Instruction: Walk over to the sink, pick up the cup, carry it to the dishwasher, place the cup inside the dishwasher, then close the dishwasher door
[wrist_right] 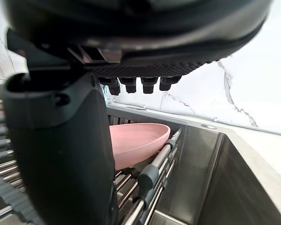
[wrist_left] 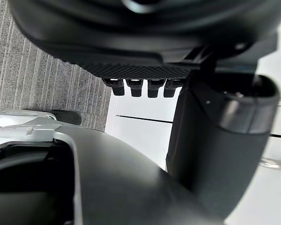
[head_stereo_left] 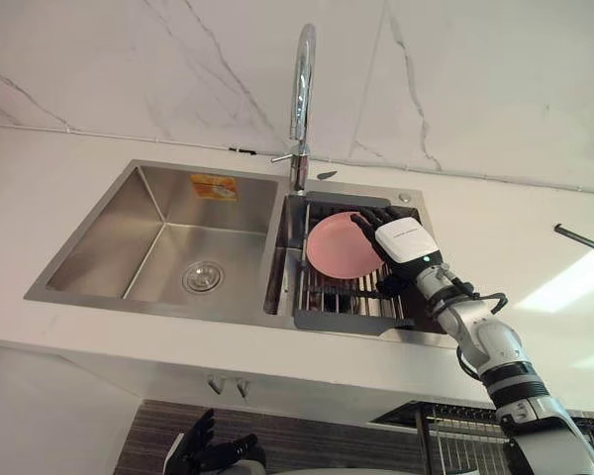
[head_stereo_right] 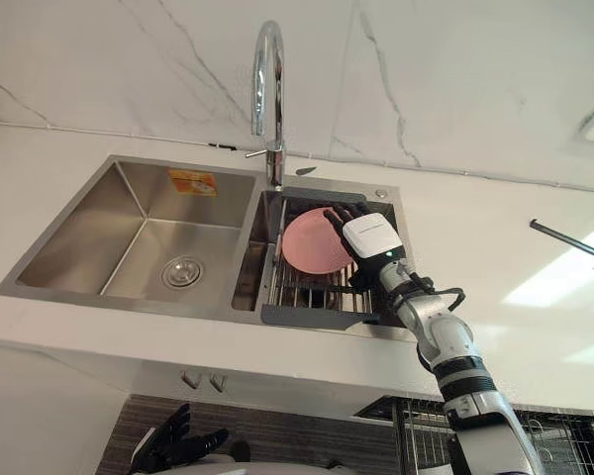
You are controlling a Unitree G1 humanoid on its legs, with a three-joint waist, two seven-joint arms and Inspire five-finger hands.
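Reaching over the sink [head_stereo_left: 99, 242], the right hand [head_stereo_left: 404, 240] is seen above the smaller basin, which sits at three o'clock of the large one, with the faucet [head_stereo_left: 301, 89] standing at twelve o'clock of that basin. A drain rack [head_stereo_left: 342, 319] is set into it, and a pink dish [head_stereo_left: 337, 247] is rested on the rack's bars; a shallow dish is what is shown, rather than a cup. The dish lies at nine o'clock of the hand, its right edge overlapped by the dark fingers [head_stereo_left: 368, 220]. Those fingers are held straight and apart from the thumb, so nothing is clasped. From the right wrist view the dish [wrist_right: 136, 140] is seen below the fingertips, past the thumb, with a strip of wall showing between fingertips and rim; whether the palm touches it cannot be told. Down at seven o'clock of the scene, below the counter [head_stereo_left: 59, 168], the left hand [head_stereo_left: 213, 450] is held with fingers spread.
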